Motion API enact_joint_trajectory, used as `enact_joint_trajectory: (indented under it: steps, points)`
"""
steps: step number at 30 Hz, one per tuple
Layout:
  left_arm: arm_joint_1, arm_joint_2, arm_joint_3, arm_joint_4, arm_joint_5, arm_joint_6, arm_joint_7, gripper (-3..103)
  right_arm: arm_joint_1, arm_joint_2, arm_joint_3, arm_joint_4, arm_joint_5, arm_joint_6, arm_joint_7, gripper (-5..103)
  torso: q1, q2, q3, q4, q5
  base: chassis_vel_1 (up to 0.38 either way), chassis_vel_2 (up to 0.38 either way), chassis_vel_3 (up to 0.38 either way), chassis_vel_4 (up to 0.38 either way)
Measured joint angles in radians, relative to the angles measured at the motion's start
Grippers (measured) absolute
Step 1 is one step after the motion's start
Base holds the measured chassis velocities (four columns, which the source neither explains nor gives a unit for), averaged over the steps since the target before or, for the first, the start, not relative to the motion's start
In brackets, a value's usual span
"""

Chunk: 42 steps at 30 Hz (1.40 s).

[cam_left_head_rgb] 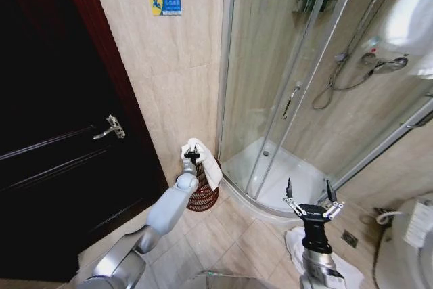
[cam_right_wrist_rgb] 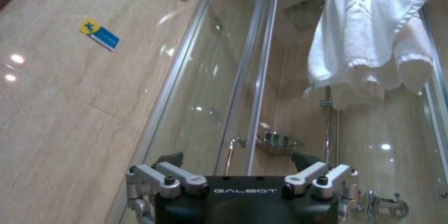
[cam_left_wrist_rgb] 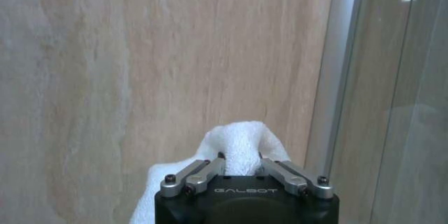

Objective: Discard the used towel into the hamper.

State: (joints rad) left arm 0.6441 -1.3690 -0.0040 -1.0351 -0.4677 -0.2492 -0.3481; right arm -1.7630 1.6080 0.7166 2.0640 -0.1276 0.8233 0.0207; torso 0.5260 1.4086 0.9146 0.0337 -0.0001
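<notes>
A bathroom — beige stone-look wall tiles (cam_left_head_rgb: 176,65), a curved glass shower enclosure (cam_left_head_rgb: 291,86) with a white tray (cam_left_head_rgb: 270,167), a handheld shower head (cam_left_head_rgb: 387,64) on its hose, white towels (cam_right_wrist_rgb: 368,40) hanging high, and a dark wooden door (cam_left_head_rgb: 54,133)

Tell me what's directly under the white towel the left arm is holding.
The wicker hamper stands under the towel, which the left pincer holds over its rim. The towel and arm cover the opening, so the inside is hidden.
</notes>
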Motion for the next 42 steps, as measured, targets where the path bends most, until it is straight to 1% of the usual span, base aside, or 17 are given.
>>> enact_joint_trajectory:
  steps: [5,13,15,19,21,24,26,27,30,38,42]
  points:
    - [0.004,0.009,-0.006,-0.02,0.0,0.0,-0.001,9,0.0,0.0,-0.003,-0.002,-0.002,0.0,0.0,100,0.0,0.0,0.0,0.0,0.0001,0.0,0.0,0.0,0.0]
    - [0.006,0.008,-0.029,-0.02,0.005,-0.006,-0.004,9,-0.001,0.0,-0.003,-0.003,-0.002,0.0,0.0,100,0.0,0.0,0.0,-0.0001,0.0,0.0,0.0,0.0,0.0]
    - [0.022,0.02,-0.018,-0.028,0.007,-0.006,0.006,9,0.001,0.0,-0.003,-0.005,-0.002,0.0,0.0,100,0.0,0.0,0.0,0.0001,0.0001,0.0,0.0,0.0,0.0]
    - [0.044,0.02,0.001,-0.024,0.014,-0.005,0.024,9,0.001,0.0,-0.004,-0.01,-0.002,-0.001,0.0,100,0.0,0.0,0.0,0.0,0.0002,0.0,0.0,0.0,0.0]
    - [0.059,0.017,0.017,0.003,0.033,-0.006,0.046,9,0.0,0.0,0.0,-0.017,0.0,-0.001,0.0,100,0.0,0.0,0.0,-0.0001,0.0,0.0,0.0,0.0,0.0]
    - [0.067,0.015,0.029,0.026,0.045,-0.009,0.064,9,-0.003,0.0,0.005,-0.02,0.006,-0.001,0.001,100,0.0,0.0,0.0,0.0,0.0001,0.0,0.0,0.0,0.0]
    - [0.073,0.01,0.043,0.063,0.058,-0.016,0.085,9,-0.005,0.0,0.007,-0.023,0.013,-0.001,0.004,100,0.0,0.0,0.0,-0.0001,0.0,0.0,0.0,0.0,0.0]
    - [0.073,0.01,0.043,0.063,0.058,-0.016,0.085,9,-0.005,0.0,0.007,-0.023,0.013,-0.001,0.004,100,0.0,0.0,0.0,-0.0001,0.0,0.0,0.0,0.0,0.0]
    - [0.074,0.004,0.062,0.129,0.07,-0.034,0.122,9,-0.003,0.0,0.007,-0.026,0.016,-0.001,0.005,100,0.0,0.0,0.0,-0.0001,0.0001,0.0,0.0,0.0,0.0]
    - [0.071,-0.001,0.088,0.202,0.089,-0.061,0.169,9,0.004,0.0,0.004,-0.027,0.016,-0.001,0.005,100,0.0,0.0,0.0,0.0001,0.0001,0.0,0.0,0.0,0.0]
    - [0.054,-0.013,0.11,0.261,0.099,-0.074,0.199,9,0.005,0.0,0.004,-0.028,0.016,-0.001,0.005,100,0.0,0.0,0.0,0.0,0.0001,0.0,0.0,0.0,0.0]
